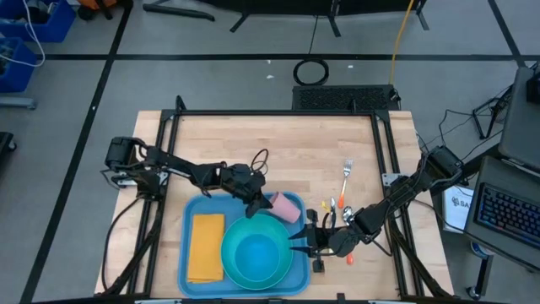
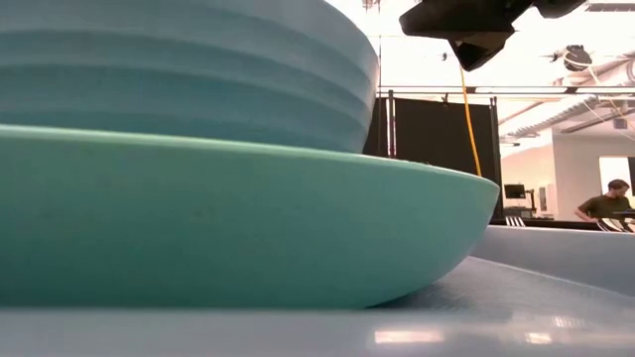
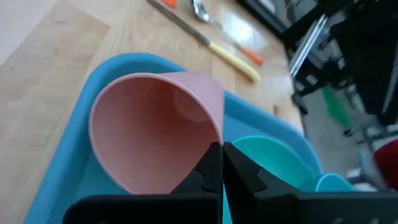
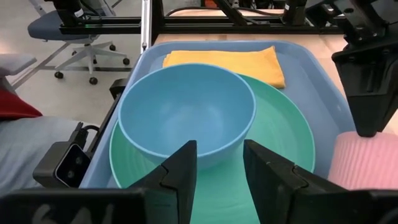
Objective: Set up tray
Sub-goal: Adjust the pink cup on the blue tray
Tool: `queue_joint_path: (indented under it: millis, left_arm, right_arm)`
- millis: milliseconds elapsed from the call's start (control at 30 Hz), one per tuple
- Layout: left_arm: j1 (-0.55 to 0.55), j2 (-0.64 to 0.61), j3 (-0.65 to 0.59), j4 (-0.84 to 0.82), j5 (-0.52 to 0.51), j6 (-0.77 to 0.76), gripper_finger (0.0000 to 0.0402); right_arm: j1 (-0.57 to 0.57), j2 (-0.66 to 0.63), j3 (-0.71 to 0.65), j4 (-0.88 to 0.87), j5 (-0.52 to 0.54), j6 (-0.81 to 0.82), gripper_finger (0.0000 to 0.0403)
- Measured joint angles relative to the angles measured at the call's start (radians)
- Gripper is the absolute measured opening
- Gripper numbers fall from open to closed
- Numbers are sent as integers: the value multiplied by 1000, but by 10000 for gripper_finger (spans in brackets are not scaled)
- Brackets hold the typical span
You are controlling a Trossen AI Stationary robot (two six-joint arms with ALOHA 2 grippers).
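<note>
The blue tray [image 1: 192, 211] lies on the near half of the table. On it lie an orange napkin [image 1: 205, 247] and a turquoise plate [image 1: 287, 263] with a blue bowl [image 1: 256, 256] standing on it. My left gripper [image 1: 260, 203] is shut on a pink cup [image 1: 287, 207] over the tray's far right corner. The cup is tipped on its side, with its mouth turned toward the left arm. My right gripper [image 4: 217, 165] is open, its fingers level over the plate's right rim [image 4: 217, 190]. I see it touch nothing. My left gripper [image 3: 221, 163] pinches the pink cup's wall at the rim [image 3: 214, 134], one finger [image 3: 205, 177] inside the mouth and the other outside. In the right wrist view the fingers [image 4: 367, 93] come down on the cup [image 4: 367, 165] from above. Whether the cup rests on the tray [image 3: 68, 155] I cannot tell.
A fork [image 1: 346, 176] and other cutlery with orange and yellow handles [image 1: 340, 205] lie on the bare wood right of the tray. The table's far half is open wood. The low view is filled by the plate [image 2: 248, 228] and bowl [image 2: 179, 69]; a person [image 2: 607, 203] sits far behind.
</note>
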State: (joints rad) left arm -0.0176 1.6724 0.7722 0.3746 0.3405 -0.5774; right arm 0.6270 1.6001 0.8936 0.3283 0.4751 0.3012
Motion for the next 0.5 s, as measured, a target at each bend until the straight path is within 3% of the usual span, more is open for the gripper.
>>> queue_joint_path:
  millis: [267, 500]
  left_arm:
    - [-15, -19, 181, -385, -91, 203, 1]
    - [-44, -19, 283, -524, -145, 288, 0]
  right_arm:
    - [0, 0, 0, -1, -3, -2, 121]
    - [3, 0, 0, -3, -3, 0, 121]
